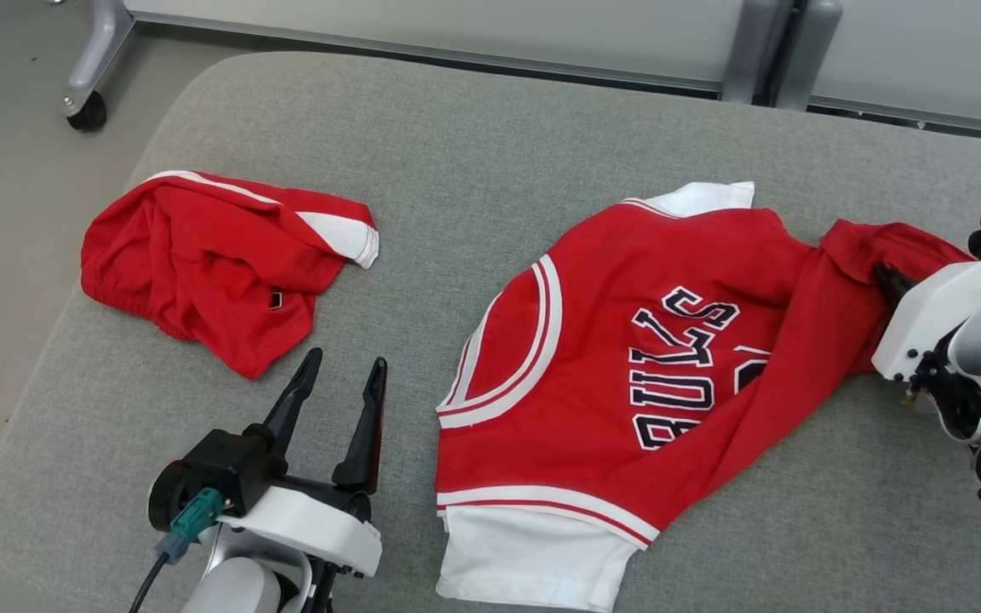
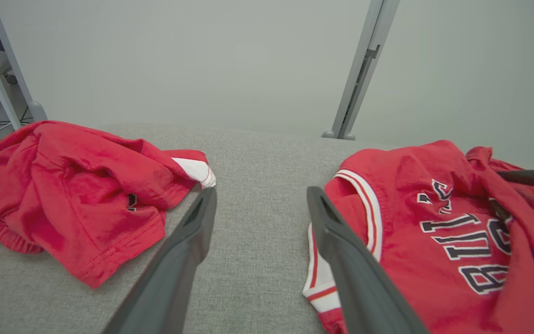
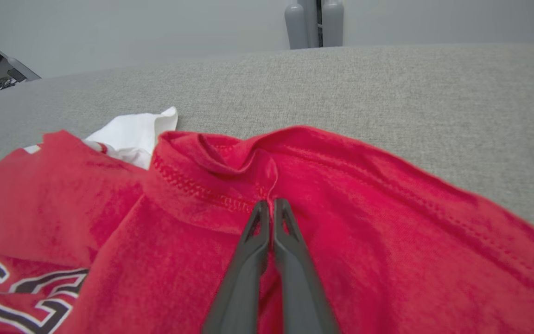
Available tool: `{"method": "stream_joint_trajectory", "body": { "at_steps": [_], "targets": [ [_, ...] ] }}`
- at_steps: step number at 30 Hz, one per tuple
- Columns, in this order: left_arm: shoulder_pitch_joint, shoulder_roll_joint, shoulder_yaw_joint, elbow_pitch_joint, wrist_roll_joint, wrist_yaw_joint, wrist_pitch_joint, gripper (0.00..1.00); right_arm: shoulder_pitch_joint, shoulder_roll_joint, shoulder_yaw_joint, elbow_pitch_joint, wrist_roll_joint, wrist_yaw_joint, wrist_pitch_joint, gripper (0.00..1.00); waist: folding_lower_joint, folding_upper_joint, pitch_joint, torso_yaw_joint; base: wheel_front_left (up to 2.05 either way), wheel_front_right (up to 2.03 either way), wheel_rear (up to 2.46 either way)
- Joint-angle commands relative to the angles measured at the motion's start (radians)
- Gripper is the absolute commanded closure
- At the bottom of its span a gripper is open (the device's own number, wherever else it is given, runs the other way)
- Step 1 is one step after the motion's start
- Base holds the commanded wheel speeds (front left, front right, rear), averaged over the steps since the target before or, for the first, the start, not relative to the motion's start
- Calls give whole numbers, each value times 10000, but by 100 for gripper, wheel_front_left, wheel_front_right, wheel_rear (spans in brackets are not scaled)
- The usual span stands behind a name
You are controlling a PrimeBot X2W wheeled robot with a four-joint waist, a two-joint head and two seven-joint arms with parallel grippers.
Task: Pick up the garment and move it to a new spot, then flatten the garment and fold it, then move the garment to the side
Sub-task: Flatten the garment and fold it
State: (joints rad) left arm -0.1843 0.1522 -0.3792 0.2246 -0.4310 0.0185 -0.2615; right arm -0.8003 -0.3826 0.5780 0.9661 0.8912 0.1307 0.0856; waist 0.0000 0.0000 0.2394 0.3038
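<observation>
A: Where's the jersey (image 1: 627,358)?
B: On right half of grey cushion (image 1: 473,153), white part toward front edge, cut off from view; a fold hides its no.
A: Free room?
B: Back strip, centre; red shorts (image 1: 209,264) by left edge.
A: Grippers?
B: The right gripper (image 3: 270,206) pinches jersey's folded hem; left gripper (image 1: 346,359) spread wide, empty, between shorts & jersey.

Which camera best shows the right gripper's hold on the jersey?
Right wrist view: the right gripper, close up, pinched shut on the jersey. Head view: its wrist mostly covers the fingers. Left wrist view: one distant finger.
</observation>
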Motion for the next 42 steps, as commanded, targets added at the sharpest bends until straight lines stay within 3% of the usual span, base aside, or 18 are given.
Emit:
{"method": "stream_joint_trajectory", "body": {
  "at_steps": [1,8,12,21,22,29,35,41,42],
  "targets": [
    [-76,75,17,12,51,-36,-30,0,18,-20,53,-69,101,2,-111,100,0,0,-81,-78,0,0,0],
    [151,145,22,117,-30,12,-34,0,344,-68,420,-663,633,2,-411,100,0,0,-630,-541,0,0,0],
    [402,238,134,76,-100,132,-31,0,758,-266,632,-1469,1213,2,23,100,0,0,-1078,-1026,0,0,0],
    [983,467,389,-274,-273,447,13,0,2289,-1825,374,-3995,2712,2,1535,100,0,0,-1847,-2194,0,0,0],
    [1069,487,413,-363,-294,471,26,0,2699,-2257,217,-4635,2952,2,1927,100,0,0,-1881,-2403,0,0,0],
    [1170,551,412,-503,-345,561,50,0,4424,-3444,-606,-6318,3753,2,3248,100,0,0,-1854,-2876,0,0,0],
    [1190,593,384,-567,-363,589,85,0,5859,-3694,-1239,-6673,3861,2,3839,100,0,0,-1773,-2989,0,0,0],
    [1047,616,304,-615,-355,587,119,0,7221,-3261,-2098,-6440,3499,2,4022,100,0,0,-1631,-2934,0,0,0],
    [1035,621,298,-615,-356,593,127,0,7379,-3146,-2240,-6418,3392,2,4053,70,0,0,-1622,-2918,0,0,0]
  ]
}}
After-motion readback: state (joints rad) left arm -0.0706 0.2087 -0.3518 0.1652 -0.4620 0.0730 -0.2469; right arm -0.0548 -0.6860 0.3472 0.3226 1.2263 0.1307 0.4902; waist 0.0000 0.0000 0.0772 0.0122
